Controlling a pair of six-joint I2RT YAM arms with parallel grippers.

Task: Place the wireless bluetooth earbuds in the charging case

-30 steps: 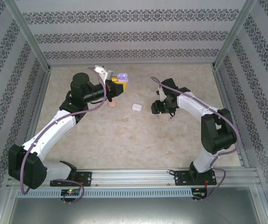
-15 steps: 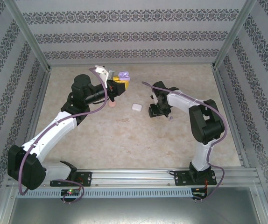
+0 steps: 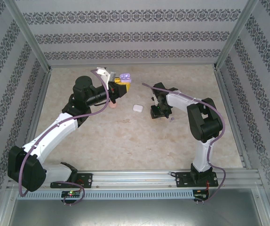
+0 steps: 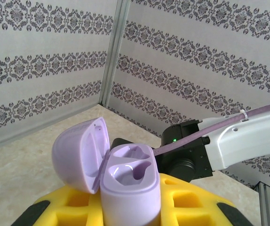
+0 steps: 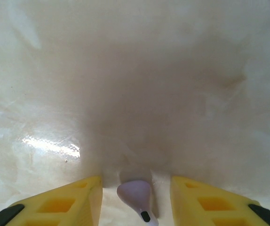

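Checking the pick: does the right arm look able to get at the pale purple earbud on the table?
Probably yes: the earbud lies inside the open right claw, with a gap on each side and nothing blocking.

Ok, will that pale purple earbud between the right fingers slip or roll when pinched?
Likely slippery: the earbud looks smooth and glossy. Its rounded head and thin stem suggest it may pivot between the yellow fingers. Tiny, so probably light; it could skid on the shiny table.
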